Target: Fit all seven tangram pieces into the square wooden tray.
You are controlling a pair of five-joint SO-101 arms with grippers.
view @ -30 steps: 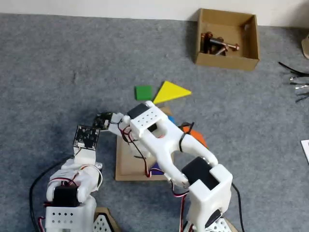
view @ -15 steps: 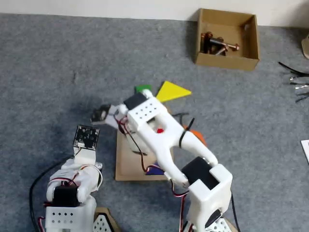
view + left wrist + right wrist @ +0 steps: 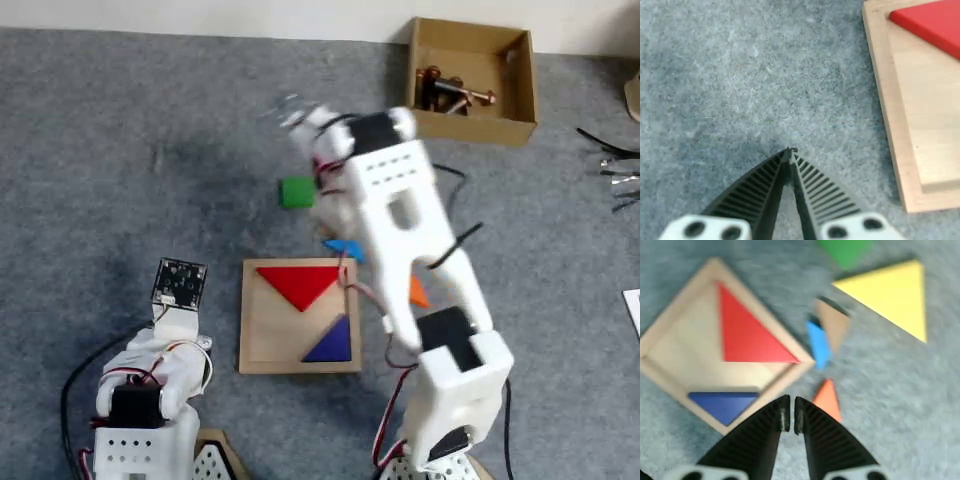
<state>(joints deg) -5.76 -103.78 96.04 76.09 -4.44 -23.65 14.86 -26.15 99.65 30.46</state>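
Where red triangle [image 3: 297, 283] sits, square wooden tray [image 3: 274, 336]

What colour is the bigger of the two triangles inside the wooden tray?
The bigger triangle is red; the high view shows it best.

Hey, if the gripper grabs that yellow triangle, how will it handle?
The yellow triangle looks like a flat, stiff slab, so it probably won't bend or roll. Lying flush on the carpet, it may be awkward to pinch; pushed, it should slide rather than tip.
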